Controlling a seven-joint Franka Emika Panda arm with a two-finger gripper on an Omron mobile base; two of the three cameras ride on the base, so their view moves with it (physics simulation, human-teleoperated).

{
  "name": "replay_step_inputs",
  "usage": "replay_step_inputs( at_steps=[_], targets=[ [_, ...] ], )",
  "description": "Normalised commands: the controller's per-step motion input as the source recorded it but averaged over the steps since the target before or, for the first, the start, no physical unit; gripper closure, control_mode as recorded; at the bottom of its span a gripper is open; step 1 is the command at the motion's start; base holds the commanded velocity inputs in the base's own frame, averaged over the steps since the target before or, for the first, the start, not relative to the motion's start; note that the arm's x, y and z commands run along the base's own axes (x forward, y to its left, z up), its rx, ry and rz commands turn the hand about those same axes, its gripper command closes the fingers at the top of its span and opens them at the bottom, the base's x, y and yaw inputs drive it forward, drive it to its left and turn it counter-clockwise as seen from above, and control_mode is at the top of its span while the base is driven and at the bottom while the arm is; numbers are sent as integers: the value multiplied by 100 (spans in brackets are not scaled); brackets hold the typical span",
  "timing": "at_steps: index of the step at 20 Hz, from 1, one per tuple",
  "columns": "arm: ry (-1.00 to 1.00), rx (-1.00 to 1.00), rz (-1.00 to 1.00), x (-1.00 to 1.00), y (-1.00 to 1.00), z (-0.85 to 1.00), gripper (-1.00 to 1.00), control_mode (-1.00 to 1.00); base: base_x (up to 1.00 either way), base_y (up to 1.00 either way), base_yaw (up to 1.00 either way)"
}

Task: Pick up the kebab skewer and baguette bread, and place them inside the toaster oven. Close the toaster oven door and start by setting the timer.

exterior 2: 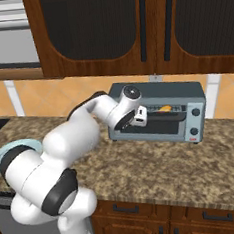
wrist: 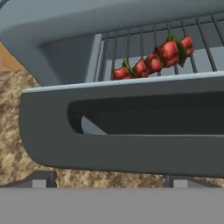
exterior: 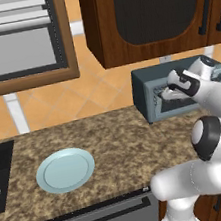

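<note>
**Skewer and bread on the rack, door half shut**

The toaster oven (exterior 2: 158, 110) stands on the table (exterior 2: 193, 167) under the wall cabinets. Its door (wrist: 122, 131) is tilted partway up in front of the opening. The kebab skewer (wrist: 153, 60) lies across the wire rack (wrist: 205, 39) inside. The baguette bread (exterior 2: 165, 108) also sits inside the oven. The fingers (wrist: 107, 183) are spread wide just before the door, with nothing between them. A light blue plate (exterior: 65, 170) rests on the table, well apart from the oven.
</note>
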Motion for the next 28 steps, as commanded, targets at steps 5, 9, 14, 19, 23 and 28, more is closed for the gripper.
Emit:
replay_step_inputs(
  at_steps=[5,9,14,19,23,28],
  targets=[
    [0,0,0,25,0,0,-100,-100,0,0,0],
    [0,0,0,44,0,-1,-100,-100,0,0,0],
    [0,0,-2,67,1,0,-100,-100,0,0,0],
    [0,0,0,13,-1,-5,-100,-100,0,0,0],
    [-2,1,0,-27,-23,0,-100,-100,0,0,0],
    [-4,8,0,-53,-35,6,-100,-100,0,0,0]
  ],
)
